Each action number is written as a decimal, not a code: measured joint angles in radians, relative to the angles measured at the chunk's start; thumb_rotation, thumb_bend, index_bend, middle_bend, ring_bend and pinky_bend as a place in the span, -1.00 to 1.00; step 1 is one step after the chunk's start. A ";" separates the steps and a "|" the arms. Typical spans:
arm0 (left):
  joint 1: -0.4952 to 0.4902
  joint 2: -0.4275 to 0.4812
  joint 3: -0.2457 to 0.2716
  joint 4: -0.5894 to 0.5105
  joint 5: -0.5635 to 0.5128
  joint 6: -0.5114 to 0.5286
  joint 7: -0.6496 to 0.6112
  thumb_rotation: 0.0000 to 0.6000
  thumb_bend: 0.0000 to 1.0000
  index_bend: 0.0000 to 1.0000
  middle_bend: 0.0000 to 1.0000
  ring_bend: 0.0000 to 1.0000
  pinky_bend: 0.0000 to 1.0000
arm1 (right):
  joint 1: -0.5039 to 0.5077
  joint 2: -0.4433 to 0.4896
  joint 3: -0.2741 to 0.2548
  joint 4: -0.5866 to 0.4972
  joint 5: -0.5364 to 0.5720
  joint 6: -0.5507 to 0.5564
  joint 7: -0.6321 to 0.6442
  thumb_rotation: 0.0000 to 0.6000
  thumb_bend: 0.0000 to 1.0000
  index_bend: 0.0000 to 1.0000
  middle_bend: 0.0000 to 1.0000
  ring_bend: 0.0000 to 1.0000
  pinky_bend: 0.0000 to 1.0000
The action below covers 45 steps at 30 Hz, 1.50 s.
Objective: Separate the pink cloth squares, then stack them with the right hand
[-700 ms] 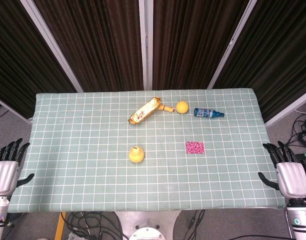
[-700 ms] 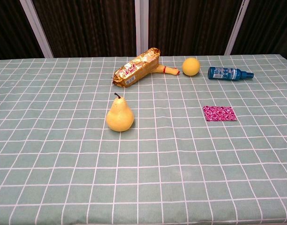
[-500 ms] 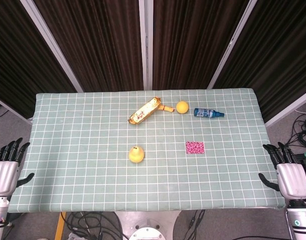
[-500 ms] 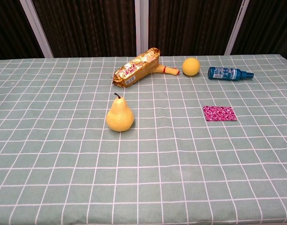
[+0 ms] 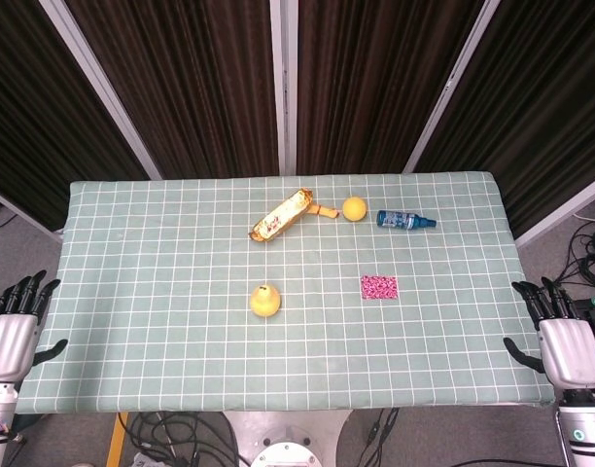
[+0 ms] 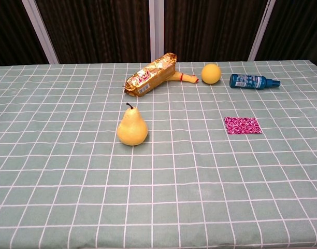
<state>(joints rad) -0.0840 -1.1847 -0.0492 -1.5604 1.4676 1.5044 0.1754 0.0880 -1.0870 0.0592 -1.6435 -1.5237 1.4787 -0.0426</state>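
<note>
Pink cloth squares (image 5: 379, 287): one flat patch seen, layers not countable, on green checked surface (image 5: 161, 341) right of centre. One pear (image 5: 264, 300), one orange (image 5: 354, 208), one bottle (image 5: 405, 220), one gold packet (image 5: 281, 215). Left robot hand (image 5: 14, 326) and right robot hand (image 5: 562, 336) held off surface edges, fingers spread upward, nothing grasped.

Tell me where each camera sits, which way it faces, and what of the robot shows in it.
Head view: high above the near edge, looking steeply down on the whole table; the left hand and right hand show beside its near corners.
Chest view: lower, near the front edge, looking across the table toward the dark curtains; no part of the robot shows.
Shared: the pear, pink cloth, snack packet, orange and blue bottle.
</note>
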 measured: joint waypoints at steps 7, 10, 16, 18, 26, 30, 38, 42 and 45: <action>0.002 0.002 0.006 -0.002 0.002 -0.006 -0.001 1.00 -0.99 -0.64 -0.69 -0.78 -0.68 | 0.051 -0.010 0.008 -0.003 -0.011 -0.065 -0.018 0.73 -0.45 -0.46 -0.71 -1.00 -0.87; 0.008 0.003 0.009 -0.003 0.008 0.005 -0.004 1.00 -0.99 -0.64 -0.69 -0.78 -0.68 | 0.093 -0.023 0.020 -0.006 0.000 -0.129 -0.040 0.50 -0.29 -0.41 -0.73 -1.00 -0.96; 0.018 0.003 0.015 0.000 0.004 0.007 -0.010 1.00 -0.99 -0.64 -0.69 -0.78 -0.68 | 0.209 -0.076 0.055 0.008 0.104 -0.339 -0.102 -0.27 -0.03 -0.28 -0.95 -1.00 -1.00; 0.021 0.004 0.016 0.000 0.005 0.012 -0.011 1.00 -0.99 -0.64 -0.69 -0.78 -0.68 | 0.251 -0.108 0.065 0.025 0.154 -0.410 -0.125 -0.42 -0.01 -0.28 -0.99 -1.00 -1.00; 0.023 0.005 0.015 0.004 -0.001 0.005 -0.016 1.00 -0.99 -0.64 -0.69 -0.78 -0.68 | 0.388 -0.283 0.091 0.202 0.308 -0.605 -0.164 -0.53 0.01 -0.28 -1.00 -1.00 -1.00; 0.021 0.004 0.014 0.006 0.000 0.003 -0.012 1.00 -0.99 -0.64 -0.69 -0.78 -0.68 | 0.426 -0.349 0.098 0.293 0.326 -0.653 -0.123 -0.55 0.01 -0.28 -1.00 -1.00 -1.00; 0.019 0.004 0.012 0.001 -0.004 -0.002 -0.002 1.00 -0.99 -0.64 -0.69 -0.78 -0.68 | 0.490 -0.468 0.103 0.473 0.326 -0.721 -0.039 -0.54 0.01 -0.28 -1.00 -1.00 -1.00; 0.021 0.005 0.012 -0.001 -0.005 -0.002 -0.002 1.00 -0.99 -0.64 -0.69 -0.79 -0.68 | 0.512 -0.515 0.100 0.544 0.316 -0.743 0.007 -0.57 0.00 -0.28 -1.00 -1.00 -1.00; 0.020 0.005 0.012 0.000 -0.005 -0.004 -0.002 1.00 -0.99 -0.64 -0.69 -0.78 -0.68 | 0.524 -0.542 0.094 0.584 0.303 -0.753 0.035 -0.56 0.00 -0.28 -1.00 -1.00 -1.00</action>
<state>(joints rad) -0.0643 -1.1795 -0.0375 -1.5606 1.4624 1.5004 0.1736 0.6116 -1.6287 0.1537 -1.0594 -1.2204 0.7261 -0.0074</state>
